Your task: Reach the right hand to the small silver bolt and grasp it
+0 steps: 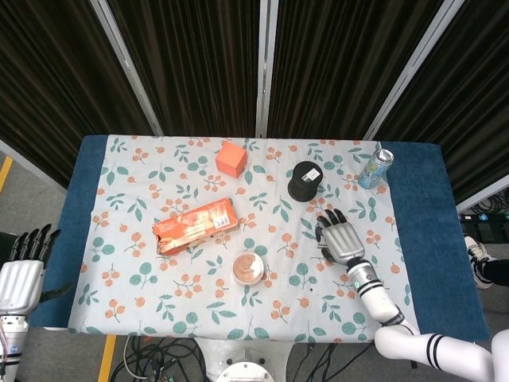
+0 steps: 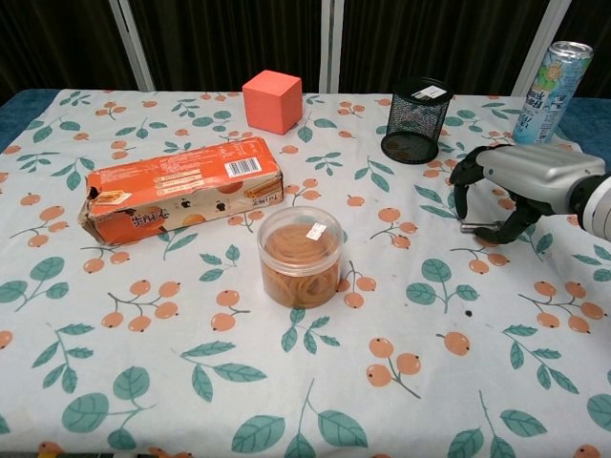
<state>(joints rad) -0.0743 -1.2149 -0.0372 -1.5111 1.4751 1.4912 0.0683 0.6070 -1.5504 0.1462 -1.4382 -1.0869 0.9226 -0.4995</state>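
The small silver bolt [image 2: 471,227] lies flat on the floral tablecloth [image 2: 286,382] at the right. My right hand [image 2: 498,188] arches directly over it, fingers [image 2: 460,191] curled down on its left and the thumb low at its right end. The bolt still rests on the cloth, and no firm grip shows. In the head view the right hand [image 1: 340,238] covers most of the bolt. My left hand [image 1: 21,273] hangs off the table's left edge with its fingers spread, holding nothing.
A black mesh cup [image 2: 415,119] stands just behind the right hand, with a drink can [image 2: 555,78] at the far right corner. A clear jar of rubber bands [image 2: 300,255], an orange carton [image 2: 177,186] and an orange cube [image 2: 273,100] sit to the left.
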